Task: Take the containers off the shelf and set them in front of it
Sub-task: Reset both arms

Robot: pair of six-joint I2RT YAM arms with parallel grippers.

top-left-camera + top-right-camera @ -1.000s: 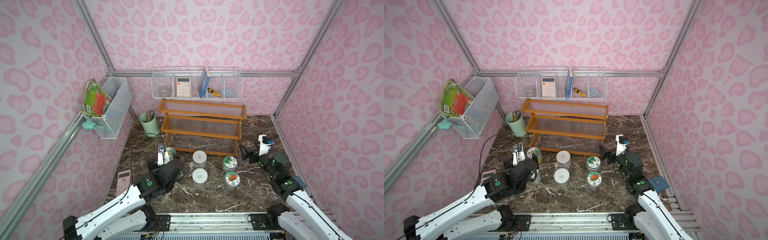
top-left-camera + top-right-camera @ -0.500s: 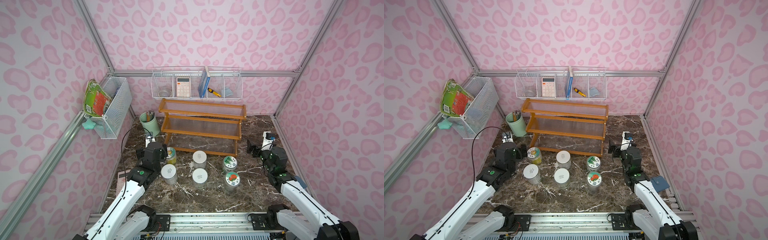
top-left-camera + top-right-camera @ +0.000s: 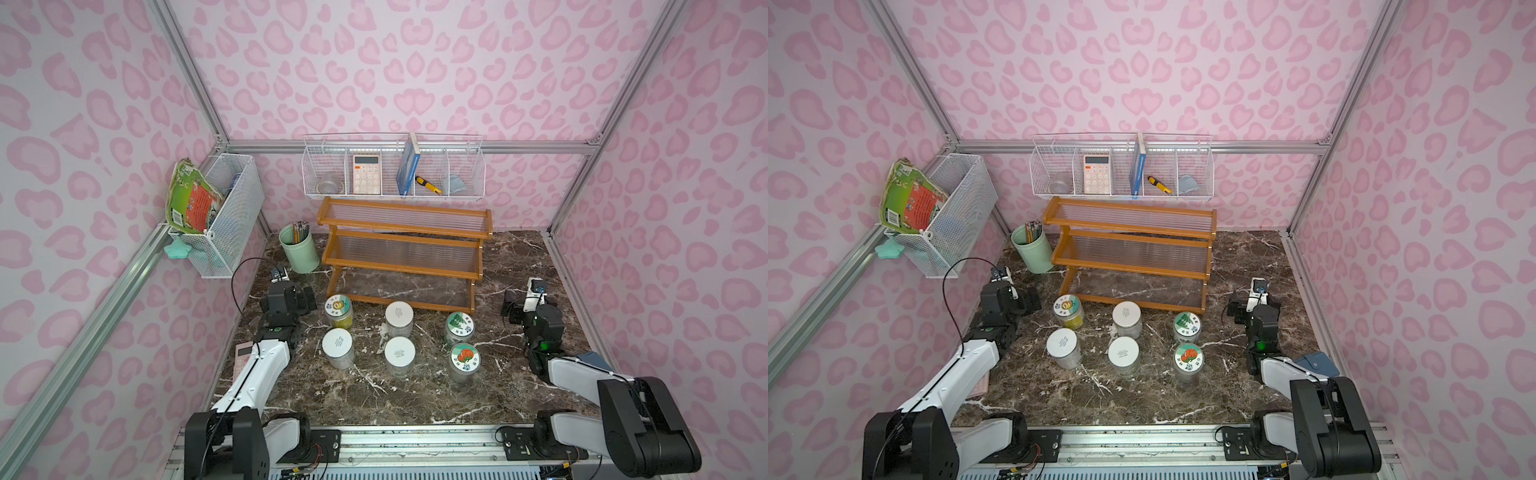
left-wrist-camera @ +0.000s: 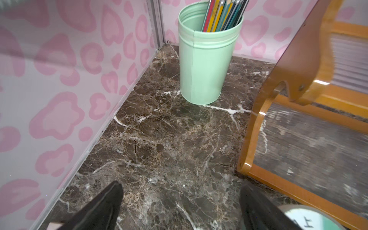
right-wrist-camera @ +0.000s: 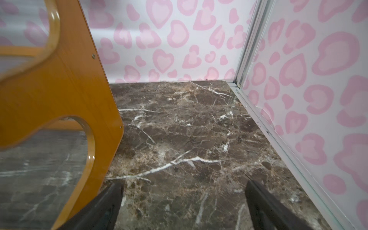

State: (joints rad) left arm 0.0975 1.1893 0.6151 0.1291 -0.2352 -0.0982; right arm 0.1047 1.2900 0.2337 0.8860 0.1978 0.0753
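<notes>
Right gripper (image 5: pixel 184 186) — black jaws spread wide — above dark marble tabletop (image 5: pixel 189 129); orange-brown wooden shelf frame (image 5: pixel 59 95) close beside it.

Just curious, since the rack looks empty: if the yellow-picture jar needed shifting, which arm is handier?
Probably left. The left gripper, open, sits just beside the yellow-picture jar; the right gripper, also open, is far off by the shelf's opposite end.

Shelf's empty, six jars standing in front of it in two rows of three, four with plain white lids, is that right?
Not four: three lids are plain white, on the back middle jar, front left jar and front middle jar, as both top views show. The rest holds.
</notes>
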